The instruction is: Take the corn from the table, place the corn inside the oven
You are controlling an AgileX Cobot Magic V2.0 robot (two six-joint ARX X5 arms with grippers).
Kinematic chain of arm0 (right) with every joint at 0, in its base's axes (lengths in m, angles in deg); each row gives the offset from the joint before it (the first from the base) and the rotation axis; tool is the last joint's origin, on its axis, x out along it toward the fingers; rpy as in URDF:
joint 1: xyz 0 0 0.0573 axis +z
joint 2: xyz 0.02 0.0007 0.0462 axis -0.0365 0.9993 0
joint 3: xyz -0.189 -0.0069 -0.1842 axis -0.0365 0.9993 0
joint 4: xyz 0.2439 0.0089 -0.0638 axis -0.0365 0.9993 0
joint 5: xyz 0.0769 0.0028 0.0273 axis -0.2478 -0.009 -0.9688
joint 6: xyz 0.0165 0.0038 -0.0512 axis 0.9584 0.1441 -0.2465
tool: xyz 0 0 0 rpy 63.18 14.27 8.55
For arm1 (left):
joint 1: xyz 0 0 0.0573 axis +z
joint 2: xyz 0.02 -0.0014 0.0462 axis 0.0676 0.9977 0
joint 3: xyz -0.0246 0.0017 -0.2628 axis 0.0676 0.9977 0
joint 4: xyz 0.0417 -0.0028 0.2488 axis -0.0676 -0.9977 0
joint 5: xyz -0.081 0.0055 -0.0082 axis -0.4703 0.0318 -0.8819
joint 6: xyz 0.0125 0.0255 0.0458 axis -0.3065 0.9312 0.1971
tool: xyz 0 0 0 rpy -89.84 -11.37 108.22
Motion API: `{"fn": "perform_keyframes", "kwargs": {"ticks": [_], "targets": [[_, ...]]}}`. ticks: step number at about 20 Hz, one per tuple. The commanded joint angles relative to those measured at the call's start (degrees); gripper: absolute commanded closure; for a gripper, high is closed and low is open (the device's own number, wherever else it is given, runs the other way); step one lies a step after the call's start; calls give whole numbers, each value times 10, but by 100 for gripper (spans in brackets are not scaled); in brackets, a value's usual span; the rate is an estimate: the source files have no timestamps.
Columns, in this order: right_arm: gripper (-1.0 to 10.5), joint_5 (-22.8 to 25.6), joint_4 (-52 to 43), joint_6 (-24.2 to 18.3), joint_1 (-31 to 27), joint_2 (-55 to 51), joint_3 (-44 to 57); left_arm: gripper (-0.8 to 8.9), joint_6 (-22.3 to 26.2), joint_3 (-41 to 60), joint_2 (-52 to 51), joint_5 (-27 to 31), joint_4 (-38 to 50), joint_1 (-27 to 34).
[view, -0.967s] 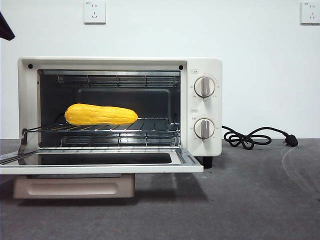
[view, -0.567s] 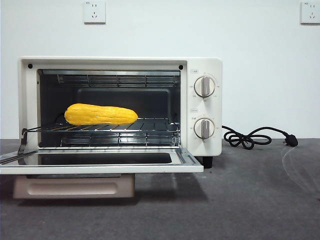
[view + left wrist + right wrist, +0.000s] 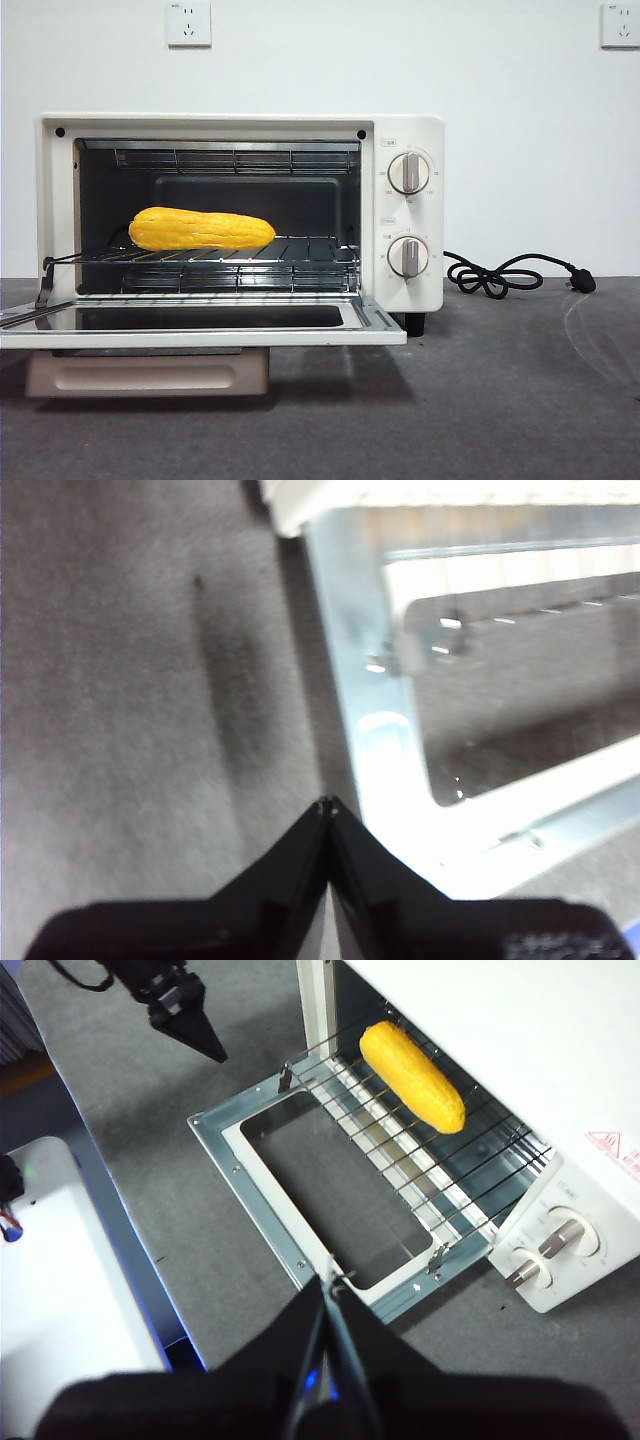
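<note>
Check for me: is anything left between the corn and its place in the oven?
Nothing visible. The glossy yellow corn cob already lies on the wire rack inside the cream-white toaster oven, whose glass door hangs open. The left claw and the right claw are both shut and empty, outside the oven.

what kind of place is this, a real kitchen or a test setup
Most likely a lab test bench, not a kitchen: the oven, door open with the corn on its rack, sits unplugged, its cord loose on a bare grey table against a plain white wall with sockets.
</note>
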Motion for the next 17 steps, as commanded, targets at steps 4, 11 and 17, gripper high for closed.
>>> {"fn": "perform_keyframes", "kwargs": {"ticks": [4, 11, 17], "targets": [[959, -3, 2, -3, 0, 3, -1, 821, -9, 5, 65, -2, 41, -7], [959, -2, 2, -4, 0, 3, -1, 822, -10, 5, 104, -8, 69, -49], [959, -3, 2, -3, 0, 3, -1, 822, -3, 5, 128, -49, 42, -52]]}}
